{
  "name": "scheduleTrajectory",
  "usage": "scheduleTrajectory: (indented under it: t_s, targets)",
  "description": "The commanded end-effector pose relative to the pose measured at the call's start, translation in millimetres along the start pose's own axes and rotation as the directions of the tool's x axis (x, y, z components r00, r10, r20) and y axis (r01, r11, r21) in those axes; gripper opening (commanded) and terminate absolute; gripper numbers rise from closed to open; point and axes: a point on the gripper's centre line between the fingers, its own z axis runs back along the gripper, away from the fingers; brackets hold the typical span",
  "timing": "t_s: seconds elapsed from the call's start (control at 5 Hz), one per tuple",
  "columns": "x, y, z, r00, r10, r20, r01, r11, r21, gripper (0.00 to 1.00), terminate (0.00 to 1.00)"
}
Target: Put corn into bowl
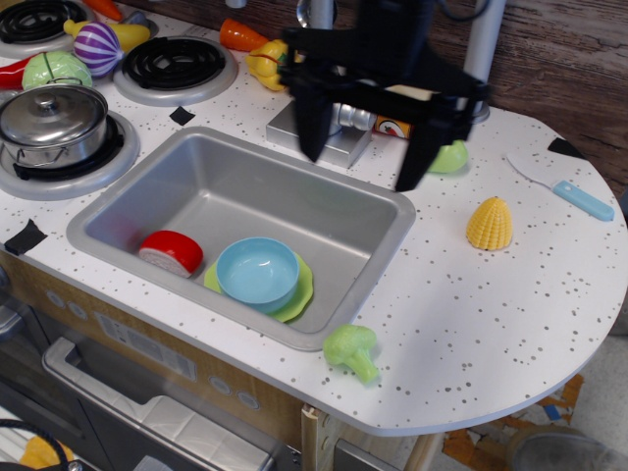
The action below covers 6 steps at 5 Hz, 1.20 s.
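Note:
The yellow ribbed corn [490, 224] stands on the white speckled counter, right of the sink. The light blue bowl [257, 274] sits on a lime green plate [297, 290] inside the grey sink [235, 186]. My black gripper [361, 162] is open and empty, its two fingers pointing down over the sink's back right corner. It is to the left of the corn and above and right of the bowl, touching neither.
A red toy [170, 251] lies in the sink left of the bowl. A light green pear-like toy [451, 157], a knife [564, 186], and a green broccoli toy [351, 350] lie on the counter. A steel pot [51, 122] and toy vegetables are on the stove at left.

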Motion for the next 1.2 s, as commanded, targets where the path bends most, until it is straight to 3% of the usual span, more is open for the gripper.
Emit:
scheduleTrajectory:
  t_s: [0.0,0.2,0.6,0.8,1.0]
  targets:
    - [36.9,-40.9,-14.4,0.996,0.024,0.081,-0.025,1.0,0.006,1.0,0.0]
    - [60.8,-54.6,-31.4,0.992,0.01,0.126,-0.012,1.0,0.013,1.0,0.0]
    - [102.4,-79.6,-69.1,0.981,-0.014,0.192,0.021,0.999,-0.035,1.0,0.0]
    - [115.1,-96.7,-81.1,0.972,-0.026,0.232,0.051,0.993,-0.106,1.0,0.0]
    - [119.6,-103.4,-94.6,0.971,-0.033,0.235,0.057,0.994,-0.095,1.0,0.0]
